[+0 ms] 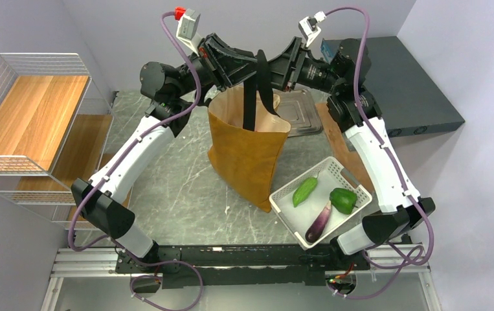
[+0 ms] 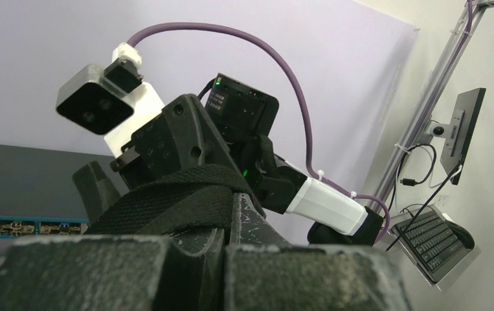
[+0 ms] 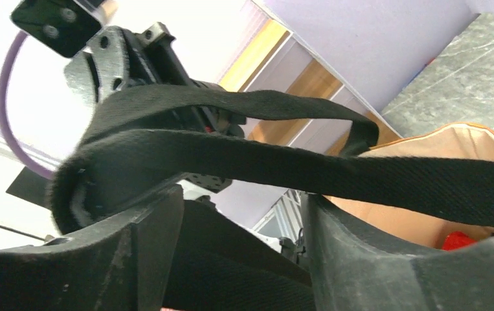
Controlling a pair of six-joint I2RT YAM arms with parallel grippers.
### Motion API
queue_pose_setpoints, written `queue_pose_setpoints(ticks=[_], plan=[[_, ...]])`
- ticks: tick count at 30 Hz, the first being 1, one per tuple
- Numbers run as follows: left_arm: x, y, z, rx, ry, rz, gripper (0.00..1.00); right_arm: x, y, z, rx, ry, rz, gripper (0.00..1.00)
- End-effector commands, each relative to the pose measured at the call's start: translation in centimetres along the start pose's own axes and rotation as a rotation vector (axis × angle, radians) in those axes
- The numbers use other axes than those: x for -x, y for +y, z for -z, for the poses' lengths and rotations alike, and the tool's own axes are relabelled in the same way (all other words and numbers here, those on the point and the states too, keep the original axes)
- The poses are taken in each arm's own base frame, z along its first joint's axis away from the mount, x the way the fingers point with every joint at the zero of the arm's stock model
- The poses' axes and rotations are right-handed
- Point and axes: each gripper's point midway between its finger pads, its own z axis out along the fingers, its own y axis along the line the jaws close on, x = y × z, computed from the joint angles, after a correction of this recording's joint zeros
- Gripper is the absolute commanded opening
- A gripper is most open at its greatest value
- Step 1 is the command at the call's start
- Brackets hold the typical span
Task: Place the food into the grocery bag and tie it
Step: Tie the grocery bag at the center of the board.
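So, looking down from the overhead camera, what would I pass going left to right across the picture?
A wire rack with wooden shelves → the mustard grocery bag → a white basket of vegetables → a dark grey box by the right wall.

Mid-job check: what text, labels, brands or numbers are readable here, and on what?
None is legible in any view.
Key legends on the keyboard: too small.
Port markings on the dark box: blurred.
White marks on the base rail: too small.
No print shows on the grocery bag.
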Motion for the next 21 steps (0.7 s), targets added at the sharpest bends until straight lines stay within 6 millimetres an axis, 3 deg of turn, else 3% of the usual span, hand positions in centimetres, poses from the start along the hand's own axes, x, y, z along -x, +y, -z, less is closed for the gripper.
queue_pose_setpoints(ticks=[1, 6, 15, 21], plan=[[6.0, -5.5, -0.5, -0.109, -0.170, -0.152, 0.00, 0.8, 4.5, 1.3, 0.080, -0.018, 0.102, 0.63], [6.0, -5.1, -0.6, -0.097, -0.165, -0.142, 0.00, 2.1, 7.6, 1.9, 0.143, -0.062, 0.127, 0.48], [5.5, -4.1, -1.0, -0.064, -0.121, -0.120, 0.00, 5.1, 13.4, 2.9, 0.352, -0.208, 0.125, 0.49], [5.6, -3.6, -1.2, -0.039, -0.114, -0.113, 0.00, 5.6, 14.0, 2.3, 0.393, -0.193, 0.111, 0.49]])
